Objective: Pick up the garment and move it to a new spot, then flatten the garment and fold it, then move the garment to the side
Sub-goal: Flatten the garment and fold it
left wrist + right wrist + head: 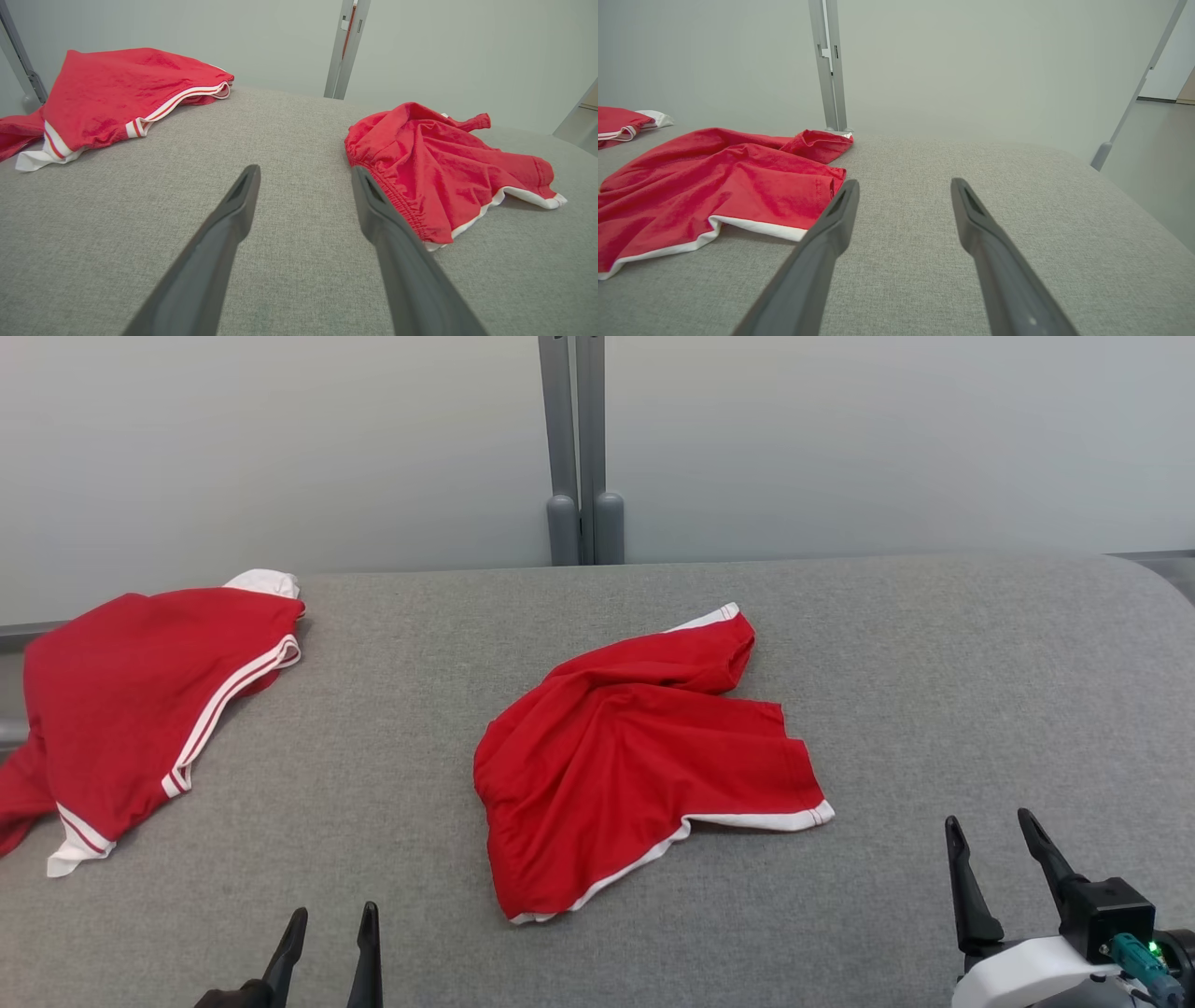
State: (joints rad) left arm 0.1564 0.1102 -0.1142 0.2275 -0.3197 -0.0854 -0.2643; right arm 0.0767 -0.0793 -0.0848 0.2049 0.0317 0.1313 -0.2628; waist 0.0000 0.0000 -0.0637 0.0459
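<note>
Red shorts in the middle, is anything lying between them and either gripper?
Nothing visible does. Bare grey surface lies between the red shorts and both the left gripper and the right gripper. The second red garment sits well off to the left, outside either path.

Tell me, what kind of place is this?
Likely a lab or test room: a grey fabric table, a crumpled red garment, a second red garment, bare pale panels and a metal post behind.

A crumpled red garment [644,756] with white trim lies mid-table [934,663], and a second red garment [140,700] sits at the far left edge. The left gripper [336,910] and right gripper [988,819] hover near the front, fingers apart, holding nothing.
</note>
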